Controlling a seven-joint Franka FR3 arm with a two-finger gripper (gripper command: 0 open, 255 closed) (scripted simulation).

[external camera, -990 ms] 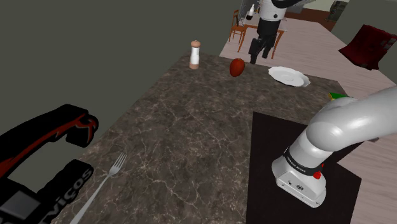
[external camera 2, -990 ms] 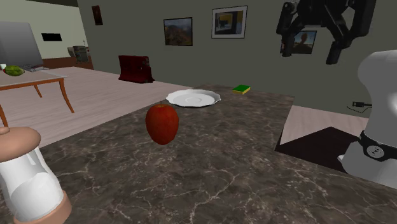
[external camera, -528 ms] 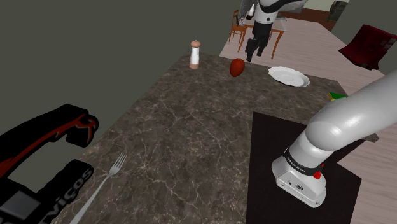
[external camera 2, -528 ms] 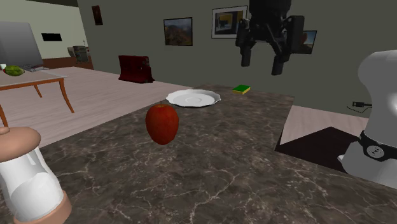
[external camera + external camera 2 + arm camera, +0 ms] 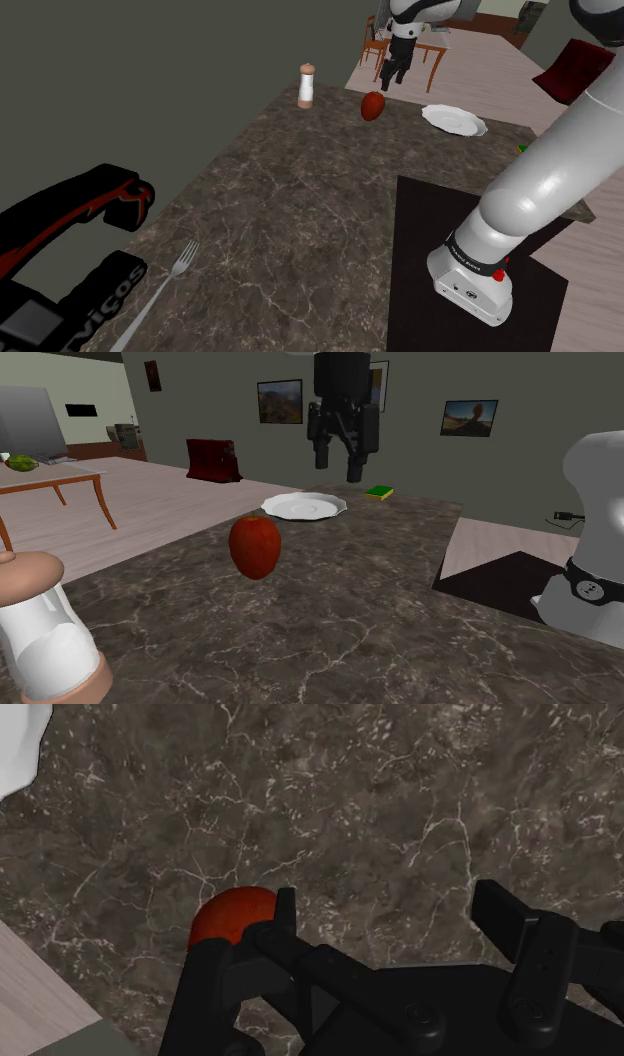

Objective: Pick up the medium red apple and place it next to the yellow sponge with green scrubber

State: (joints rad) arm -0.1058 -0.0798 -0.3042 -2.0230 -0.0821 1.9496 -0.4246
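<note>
— One step is running, by my reading: the approach. Is the arm carrying anything?

— No. Going from the second exterior view's left: the white shaker with a tan cap and base [image 5: 45, 642] is standing at the edge. Next the round dark-red apple [image 5: 254, 546] is sitting on the dark veined stone counter [image 5: 330, 642], then comes the white scalloped plate [image 5: 305, 506]. The all-black gripper [image 5: 338, 460] is hanging in the air near the apple, and the yellow sponge with a green top [image 5: 379, 492] is lying beyond, well apart from the fruit.

— And the fingers?

— They are standing apart, gripping nothing. In the wrist view the apple [image 5: 232, 916] is peeking out just beside one finger [image 5: 285, 909], outside the gap.

— So what is the next move asking for?

— I am judging that it needs a sideways shift to centre the gap over the apple, then a descent and a close. Being round, the fruit is likely to roll under an off-centre pinch.

— Counts?

— I am counting one shaker, one apple, one plate and one sponge, plus one silver fork [image 5: 160, 295] in the shoulder view.
</note>
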